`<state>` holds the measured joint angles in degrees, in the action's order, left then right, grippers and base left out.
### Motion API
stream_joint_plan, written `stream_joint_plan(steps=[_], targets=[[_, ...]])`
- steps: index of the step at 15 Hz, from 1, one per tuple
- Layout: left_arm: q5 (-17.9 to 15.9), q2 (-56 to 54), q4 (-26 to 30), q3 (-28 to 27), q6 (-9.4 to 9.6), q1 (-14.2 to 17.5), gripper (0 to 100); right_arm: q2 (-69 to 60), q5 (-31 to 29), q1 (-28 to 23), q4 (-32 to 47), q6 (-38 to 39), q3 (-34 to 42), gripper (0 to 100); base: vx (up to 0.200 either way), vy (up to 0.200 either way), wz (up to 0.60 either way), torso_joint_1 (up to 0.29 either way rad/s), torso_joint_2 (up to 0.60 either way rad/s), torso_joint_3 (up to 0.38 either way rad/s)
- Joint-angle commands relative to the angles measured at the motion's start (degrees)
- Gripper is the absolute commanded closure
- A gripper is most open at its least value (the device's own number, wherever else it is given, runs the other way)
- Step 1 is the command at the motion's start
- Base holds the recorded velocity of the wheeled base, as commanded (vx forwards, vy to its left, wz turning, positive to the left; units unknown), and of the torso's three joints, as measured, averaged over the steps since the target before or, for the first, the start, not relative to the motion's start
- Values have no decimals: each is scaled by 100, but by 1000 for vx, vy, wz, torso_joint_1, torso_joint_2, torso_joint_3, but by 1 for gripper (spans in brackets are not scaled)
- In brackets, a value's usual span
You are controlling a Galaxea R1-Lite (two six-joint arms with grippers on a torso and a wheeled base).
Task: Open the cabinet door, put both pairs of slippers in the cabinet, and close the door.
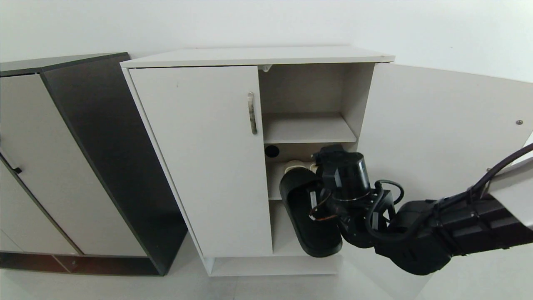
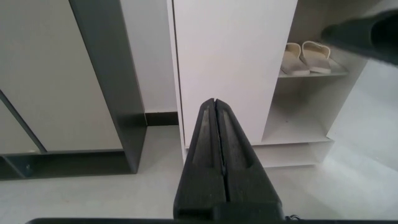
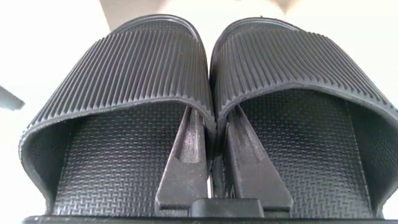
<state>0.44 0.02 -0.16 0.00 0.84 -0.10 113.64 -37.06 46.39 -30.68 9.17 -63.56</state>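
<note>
Head view: cabinet [image 1: 258, 56] with left door [image 1: 200, 158] shut, beige slippers [image 1: 296, 166] on its middle shelf [image 2: 311, 74], black slippers [image 1: 310, 225] at the open right side, pinched by the right gripper [image 3: 213, 134] (left gripper [image 2: 214, 102] pressed together), right door [image 1: 437, 137] swung wide.

- black slippers [image 3: 143, 68]: matte black, straps ribbed in fine lengthwise lines, footbeds in a small diamond grid.
- cream slippers [image 2: 292, 59]: pale cream, plain.
- cabinet [image 1: 200, 158]: off-white inside and out; handle [image 1: 251, 112] brushed silver.
- neighbouring cabinet [image 1: 104, 137]: dark charcoal frame, light grey-beige door.
- floor [image 2: 348, 193]: pale grey.
- left end effector [image 2: 214, 106] and right end effector [image 3: 213, 112]: black.
</note>
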Motion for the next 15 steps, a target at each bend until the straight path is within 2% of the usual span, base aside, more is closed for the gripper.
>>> stream_joint_plan(steps=[1, 3, 5, 7, 14, 15], targets=[[0, 6, -2, 0, 4, 1, 100, -158, -319, 72, 256, 173, -701, 100, 0, 0, 0, 0, 0, 0], [9, -2, -2, 0, 13, 1, 100, -176, -328, 64, 563, 349, -983, 100, 0, 0, 0, 0, 0, 0], [9, -2, -2, 0, 13, 1, 100, -281, -319, 72, 1557, 815, -1431, 100, 0, 0, 0, 0, 0, 0], [9, -2, -2, 0, 13, 1, 100, -290, -328, 72, 1987, 1070, -1651, 100, 0, 0, 0, 0, 0, 0], [0, 6, -2, 0, 30, 1, 100, -351, -311, 99, 1979, 1070, -1572, 100, 0, 0, 0, 0, 0, 0], [0, -2, -2, 0, 21, 1, 100, -343, -311, 99, 1979, 1070, -1580, 100, 200, 0, 0, -2, 2, -2]])
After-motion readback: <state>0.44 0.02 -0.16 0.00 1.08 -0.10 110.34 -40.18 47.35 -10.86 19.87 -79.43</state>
